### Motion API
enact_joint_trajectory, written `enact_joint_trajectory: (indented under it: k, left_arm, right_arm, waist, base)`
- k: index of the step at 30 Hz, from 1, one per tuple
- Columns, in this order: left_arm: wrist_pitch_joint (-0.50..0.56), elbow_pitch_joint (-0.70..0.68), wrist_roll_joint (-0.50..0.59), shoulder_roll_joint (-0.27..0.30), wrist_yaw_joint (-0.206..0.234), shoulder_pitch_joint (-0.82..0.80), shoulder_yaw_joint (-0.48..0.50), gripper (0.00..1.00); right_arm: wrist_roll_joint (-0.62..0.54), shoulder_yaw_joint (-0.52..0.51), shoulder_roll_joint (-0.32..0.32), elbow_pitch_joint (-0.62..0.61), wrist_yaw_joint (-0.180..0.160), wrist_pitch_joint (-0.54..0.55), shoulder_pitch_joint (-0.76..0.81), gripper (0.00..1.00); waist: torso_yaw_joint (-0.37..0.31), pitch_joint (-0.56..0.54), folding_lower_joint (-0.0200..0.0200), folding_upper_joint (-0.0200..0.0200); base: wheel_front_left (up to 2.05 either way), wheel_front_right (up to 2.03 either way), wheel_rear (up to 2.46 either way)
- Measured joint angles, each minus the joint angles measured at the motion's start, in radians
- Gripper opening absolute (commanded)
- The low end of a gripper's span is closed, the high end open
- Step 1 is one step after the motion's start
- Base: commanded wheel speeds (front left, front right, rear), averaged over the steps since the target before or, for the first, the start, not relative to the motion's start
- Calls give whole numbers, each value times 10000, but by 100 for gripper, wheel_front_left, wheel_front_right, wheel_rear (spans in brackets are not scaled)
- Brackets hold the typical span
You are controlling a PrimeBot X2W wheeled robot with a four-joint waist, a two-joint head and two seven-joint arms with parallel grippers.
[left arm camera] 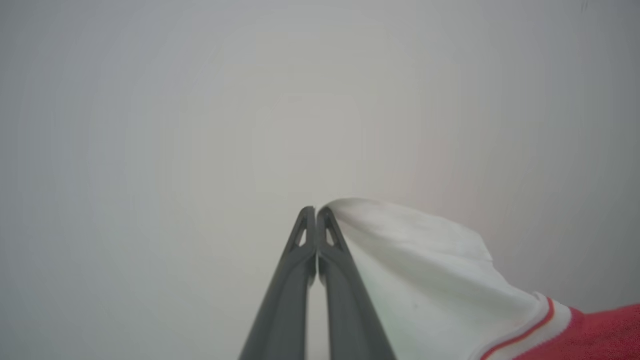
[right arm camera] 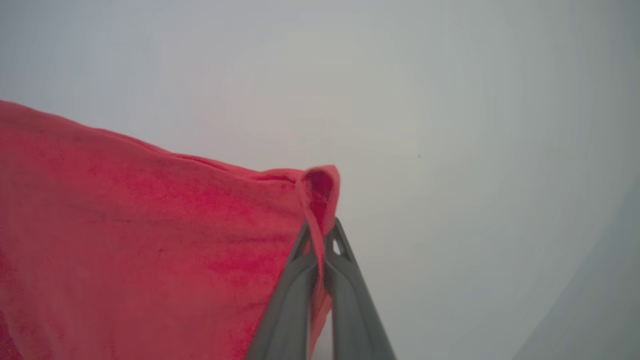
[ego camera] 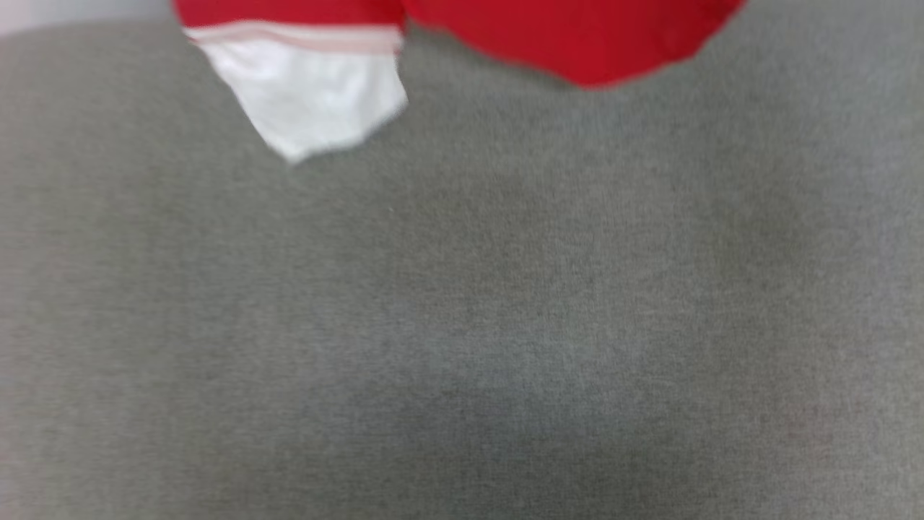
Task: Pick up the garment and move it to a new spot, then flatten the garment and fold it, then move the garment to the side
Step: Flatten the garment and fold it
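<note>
High above the grey counter (ego camera: pixel 462 325), my left jaws pinch the white sleeve (left arm camera: pixel 425 280) of the garment (ego camera: pixel 577 36), my right jaws its red cloth.

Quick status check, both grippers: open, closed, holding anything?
Left gripper: closed, pinching the garment by its white sleeve end.
Right gripper: closed on the garment's red fabric.

**A:** Head view's all smeared, and the garment (ego camera: pixel 577 40) runs off the top edge, most of it cut off.

**B:** Same on the wrists: frame edges chop it, and behind the left claw (left arm camera: pixel 316 212) and right claw (right arm camera: pixel 321 235) it's just pale haze, can't tell what.
</note>
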Motion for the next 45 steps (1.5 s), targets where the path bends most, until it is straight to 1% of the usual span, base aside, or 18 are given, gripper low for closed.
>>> enact_joint_trajectory:
  k: [2, 4, 7, 8, 10, 14, 19, 22, 23, 24, 26, 28, 31, 33, 37, 39, 41, 45]
  left_arm:
    - [-917, 491, 153, -244, 58, -268, 21, 0]
    - [-1820, 767, 182, -522, 58, -848, 157, 0]
    - [-2846, 750, 238, -832, -153, -2198, 414, 0]
    - [-2984, 654, 247, -836, -380, -2464, 510, 0]
    - [-3070, 575, 146, -836, -604, -2643, 830, 0]
    - [-3116, 25, -19, -761, -1032, -2489, 1396, 0]
    - [-3103, -472, 100, -679, -1271, -442, 1574, 0]
    - [-3103, -616, 38, -744, -1315, 637, 1381, 0]
    - [-3112, -709, -201, -796, -1325, 998, 1264, 0]
    - [-3108, -861, -451, -775, -1325, 1796, 594, 0]
    - [-2890, -1152, -1047, -715, -1327, 2640, -96, 0]
    - [-2550, -1582, -1630, -403, -1327, 3367, -767, 0]
    - [-1847, -2399, -2477, 238, -1325, 4442, -1741, 0]
    - [-1310, -2882, -2991, 686, -1329, 5273, -2272, 0]
    - [-412, -3992, -4115, 1638, -1327, 6989, -2788, 0]
    - [-88, -4562, -4544, 2056, -1321, 7891, -2953, 0]
    - [123, -5233, -5009, 2422, -1047, 8771, -3003, 0]
    - [301, -6782, -5519, 3319, -136, 10378, -3181, 0]
  right_arm:
    - [-1030, -215, 253, 713, 2, -1852, -330, 0]
    - [-2023, -614, 326, 1277, 4, -3369, -843, 0]
    - [-3323, -1037, 345, 1643, 0, -4539, -1836, 0]
    - [-3756, -1154, 343, 1661, 0, -4640, -2034, 0]
    - [-4349, -1365, 391, 1582, 2, -4725, -2215, 0]
    - [-4911, -1467, 422, 1406, 2, -4736, -2197, 0]
    - [-4903, -1202, 345, 1879, 2, -4736, -1400, 0]
    - [-4566, -604, 259, 2345, 2, -4738, -956, 0]
    - [-4274, -420, 215, 2550, 2, -4734, -830, 0]
    - [-3749, 188, 123, 2644, 2, -4738, -476, 0]
    - [-2980, 886, 40, 2671, 2, -4717, 60, 0]
    - [-2261, 1463, -251, 2512, 2, -4556, 600, 0]
    - [-757, 2138, -769, 1718, 2, -4155, 1522, 0]
    - [293, 2577, -1252, 872, 2, -3824, 2338, 0]
    - [2222, 3191, -2617, -972, 2, -3001, 4061, 0]
    - [2918, 3312, -3323, -1755, 2, -2640, 4978, 0]
    - [3641, 3258, -3954, -2470, 2, -2389, 5884, 0]
    - [4332, 3377, -4853, -3800, 2, -1873, 7728, 0]
  waist:
    - [-89, 292, 0, 0]
    - [-159, 575, 1, 0]
    - [-203, 1056, 0, 0]
    - [-199, 1241, 0, 0]
    - [-166, 1635, 0, 0]
    - [-44, 2457, 0, 0]
    - [244, 3342, 0, 0]
    - [547, 3608, 0, 0]
    - [656, 3660, 1, 0]
    - [860, 3712, 1, 0]
    - [1044, 3670, 0, 0]
    - [1176, 3505, 0, 0]
    - [1319, 3177, 0, 0]
    - [1368, 2918, 1, 0]
    - [1393, 2317, 0, 0]
    - [1391, 2006, 0, 0]
    - [1384, 1697, 0, 0]
    - [1344, 1117, 0, 0]
  base:
    - [0, 0, 0]
    - [0, 0, 0]
    - [0, 0, 0]
    - [0, 0, 0]
    - [0, 0, 0]
    - [0, 0, 0]
    - [0, 0, 0]
    - [0, 0, 0]
    - [0, 0, 0]
    - [0, 0, 0]
    - [0, 0, 0]
    - [0, 0, 0]
    - [0, 0, 0]
    - [0, 0, 0]
    - [0, 0, 0]
    - [0, 0, 0]
    - [0, 0, 0]
    - [0, 0, 0]
